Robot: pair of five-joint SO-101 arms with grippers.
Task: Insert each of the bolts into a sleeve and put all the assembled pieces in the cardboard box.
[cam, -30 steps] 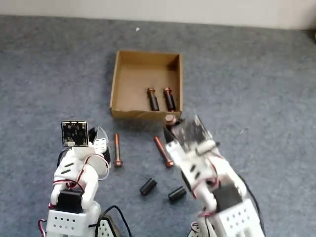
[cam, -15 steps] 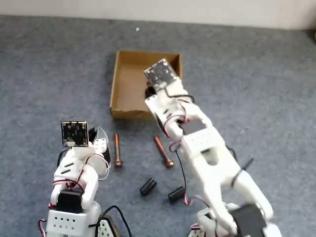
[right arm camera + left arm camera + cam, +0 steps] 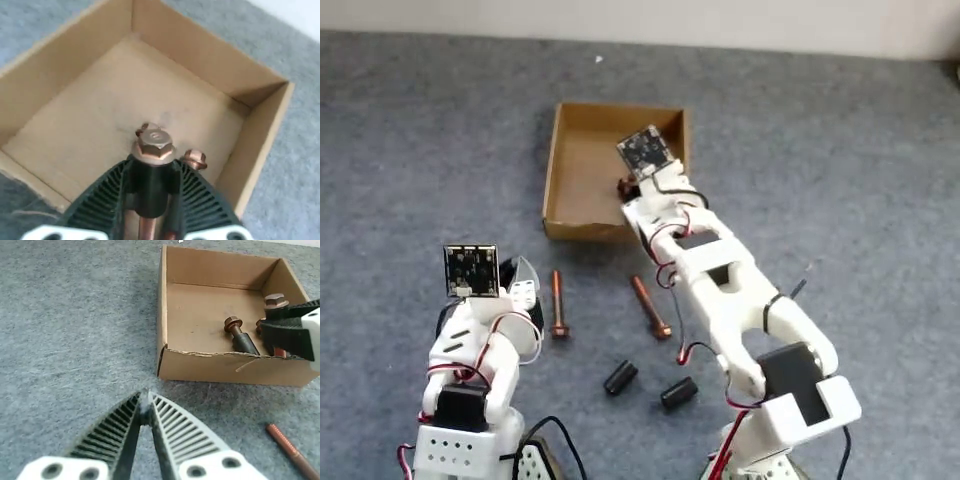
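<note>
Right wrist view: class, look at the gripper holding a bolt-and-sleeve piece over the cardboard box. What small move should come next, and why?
Probably lower a little and open the jaws. The right gripper is shut on an assembled piece that hangs over the cardboard box floor, beside other pieces lying inside, so releasing should drop it in.

this looks like a small robotics lab or maker's workbench. the surface is covered in grey felt-like fabric [image 3: 840, 150] and runs up to a plain pale wall [image 3: 720, 20]. on it stand two white plastic robot arms [image 3: 740, 300] with bare square circuit boards [image 3: 471, 270] and loose red and black wires [image 3: 670, 255]. around them lie copper-coloured metal bolts [image 3: 558, 302], short black sleeves [image 3: 620, 378] and an open brown cardboard box [image 3: 552, 180].
</note>
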